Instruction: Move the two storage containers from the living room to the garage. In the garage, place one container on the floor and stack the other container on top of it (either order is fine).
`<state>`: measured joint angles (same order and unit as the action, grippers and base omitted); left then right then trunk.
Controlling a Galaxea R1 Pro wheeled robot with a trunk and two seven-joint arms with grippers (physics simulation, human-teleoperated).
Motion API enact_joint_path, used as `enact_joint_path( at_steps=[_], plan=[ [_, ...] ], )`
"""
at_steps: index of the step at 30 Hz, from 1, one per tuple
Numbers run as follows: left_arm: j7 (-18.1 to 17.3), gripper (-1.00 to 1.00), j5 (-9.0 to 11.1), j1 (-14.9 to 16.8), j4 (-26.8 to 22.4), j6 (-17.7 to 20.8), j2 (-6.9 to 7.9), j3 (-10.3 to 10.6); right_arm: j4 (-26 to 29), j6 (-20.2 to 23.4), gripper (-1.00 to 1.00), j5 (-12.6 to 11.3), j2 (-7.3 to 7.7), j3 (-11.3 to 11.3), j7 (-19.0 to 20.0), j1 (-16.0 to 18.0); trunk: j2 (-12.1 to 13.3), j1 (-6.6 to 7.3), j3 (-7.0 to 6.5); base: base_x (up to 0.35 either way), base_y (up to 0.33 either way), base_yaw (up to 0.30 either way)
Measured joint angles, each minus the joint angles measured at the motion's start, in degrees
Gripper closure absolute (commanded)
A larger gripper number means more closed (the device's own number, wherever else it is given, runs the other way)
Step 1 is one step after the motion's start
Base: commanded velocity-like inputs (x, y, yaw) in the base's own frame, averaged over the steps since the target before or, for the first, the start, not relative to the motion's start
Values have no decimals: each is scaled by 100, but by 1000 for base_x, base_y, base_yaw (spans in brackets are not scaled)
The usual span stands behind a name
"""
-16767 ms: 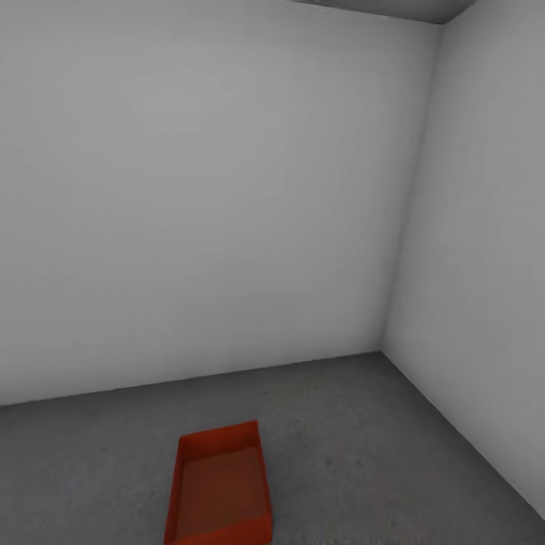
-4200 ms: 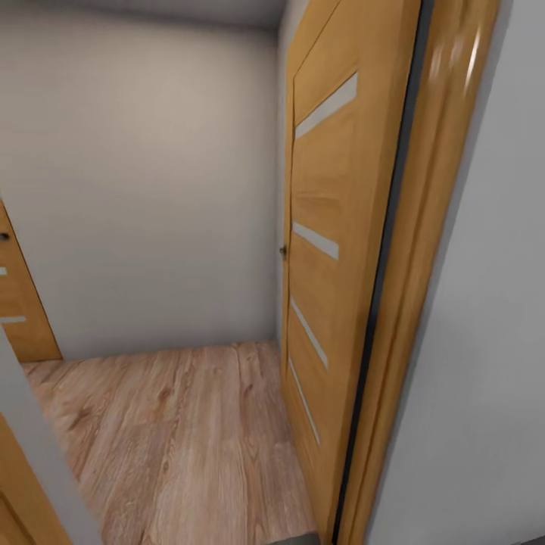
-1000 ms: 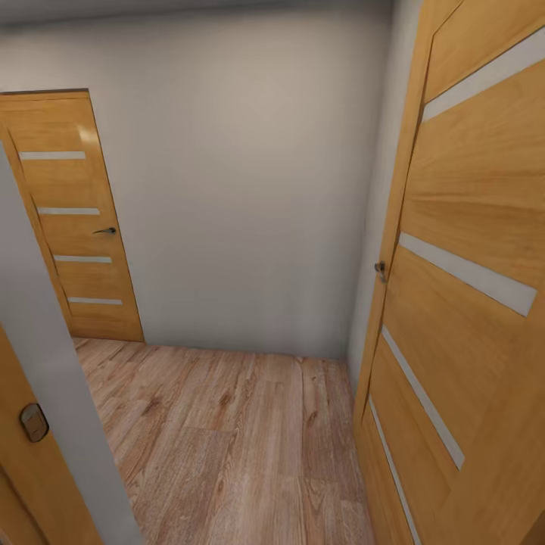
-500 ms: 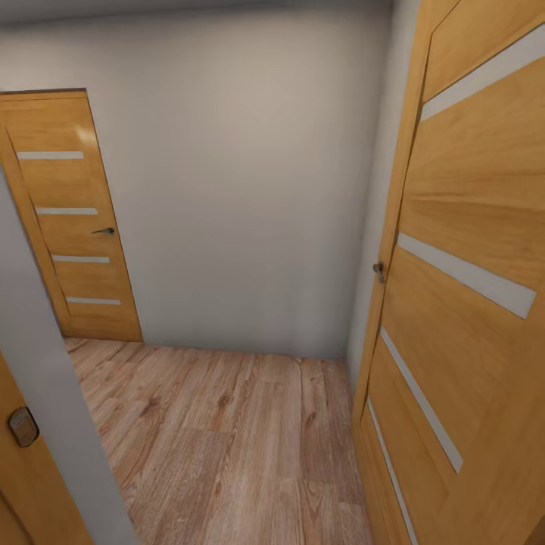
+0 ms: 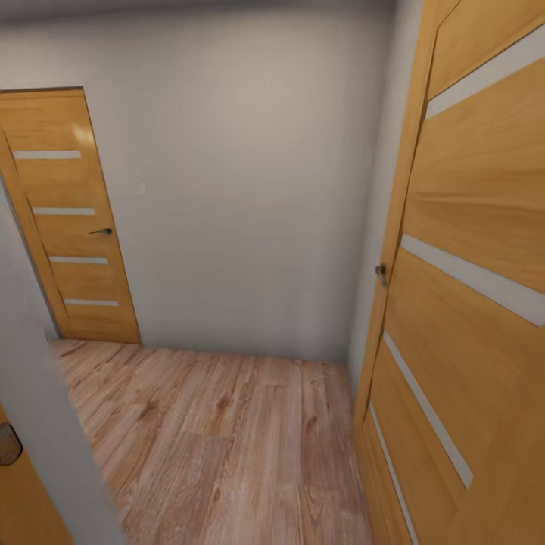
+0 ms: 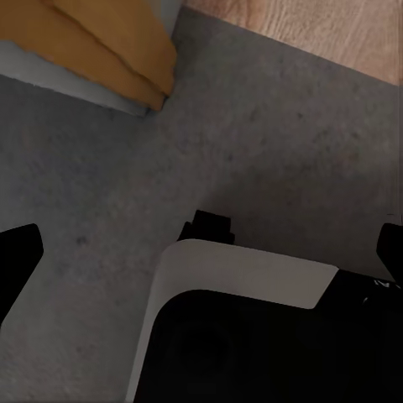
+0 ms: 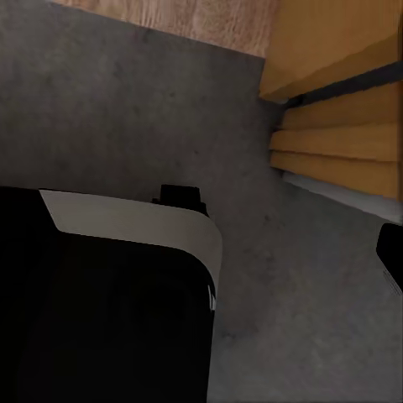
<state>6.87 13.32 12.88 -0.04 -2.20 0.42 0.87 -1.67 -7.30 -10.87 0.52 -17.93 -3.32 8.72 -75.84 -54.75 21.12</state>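
Start at the left of the head view: a grey door jamb (image 5: 45, 439) stands close. Past it is a closed wooden door (image 5: 72, 227), then a plain wall (image 5: 242, 189) above a wood plank floor (image 5: 227, 446). An open wooden door (image 5: 469, 250) leans in on the right.

The wrist views show the floor (image 6: 84, 210) as grey concrete under the base, and it meets the planks at a threshold. Judge yourself to be at the garage doorway, facing out.

The left end effector (image 6: 201, 252) is spread wide and empty. The right end effector (image 7: 201, 252) shows one finger (image 7: 391, 252) at the far edge, so judge it spread too, with no load.

You cannot tell where the storage containers are, nor how many have been delivered. No carry is under way, and the stacking is unconfirmed.
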Motion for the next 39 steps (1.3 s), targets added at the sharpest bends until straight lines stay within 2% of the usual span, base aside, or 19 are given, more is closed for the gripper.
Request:
enact_joint_path(
  at_steps=[20, 34, 39],
  plan=[
    [0, -100, 0, 0, 0, 1, 2, -2, 0, -1, -100, -3, -6, 14, -1, 0, 0, 0, 0, 311, 0, 0],
    [0, -100, 0, 0, 0, -6, 2, -2, 0, -1, -100, -8, -6, 14, 0, 0, 0, -3, 0, 30, 0, 0],
    [0, -100, 1, 0, 0, -1, 9, -2, 0, -1, -100, -9, -6, 14, 0, 0, 0, 0, 0, 197, 0, 0]
  ],
)
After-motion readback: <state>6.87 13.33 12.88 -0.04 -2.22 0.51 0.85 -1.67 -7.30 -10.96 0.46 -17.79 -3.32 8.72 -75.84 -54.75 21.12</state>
